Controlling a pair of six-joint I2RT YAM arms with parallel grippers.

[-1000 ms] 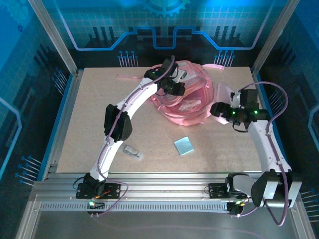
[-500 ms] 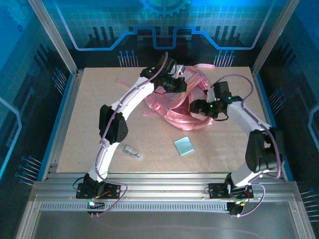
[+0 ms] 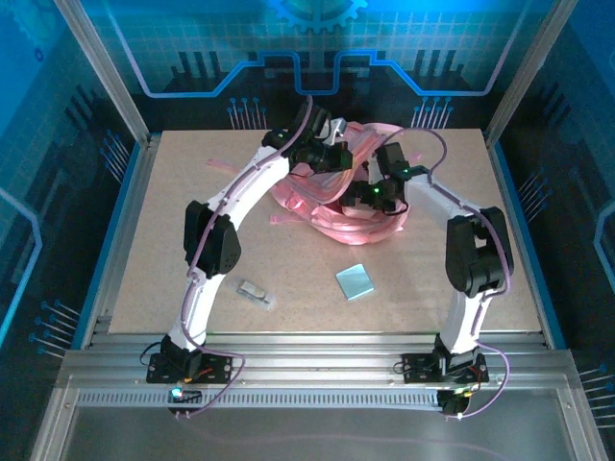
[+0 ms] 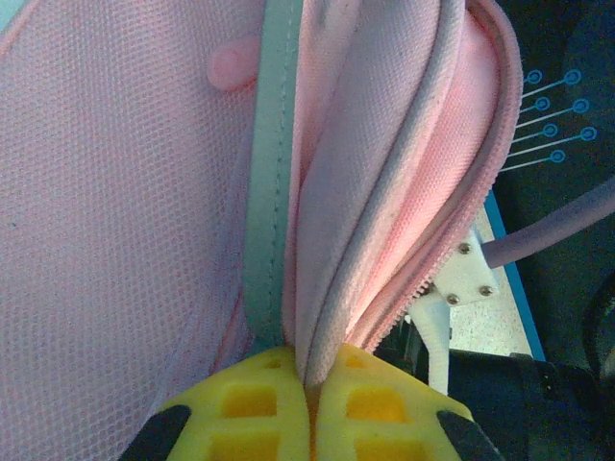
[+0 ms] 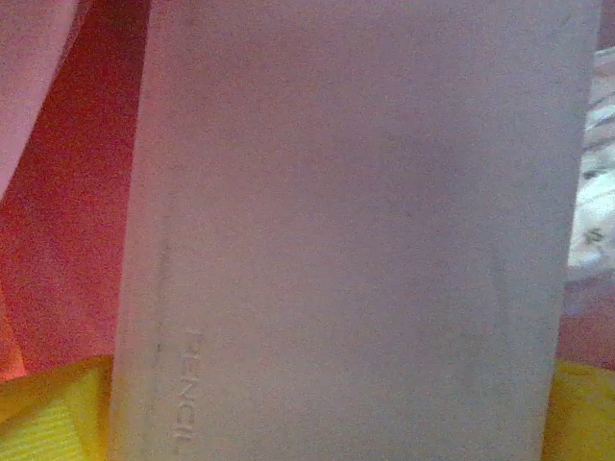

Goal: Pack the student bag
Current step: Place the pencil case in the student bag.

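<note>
Pink student bag (image 3: 309,198) at my twelve o'clock: left gripper (image 4: 307,380) pinches its rim, right gripper (image 5: 327,415) is open around a frosted pencil case (image 5: 346,221).

A large soft pink fabric backpack (image 3: 317,206) sits crumpled at the far middle of the table, bunched into a rumpled heap, with thin pink straps (image 3: 382,130) looping out at its far side and one trailing off its near left edge. Up close its cloth (image 4: 144,192) is a fine woven mesh with a pale grey-green trim band (image 4: 267,192) and a zip edge; an upright fold of it is pinched in the left gripper (image 4: 309,379). Deeper pink-red fabric (image 5: 67,192) shows in the right wrist view
</note>
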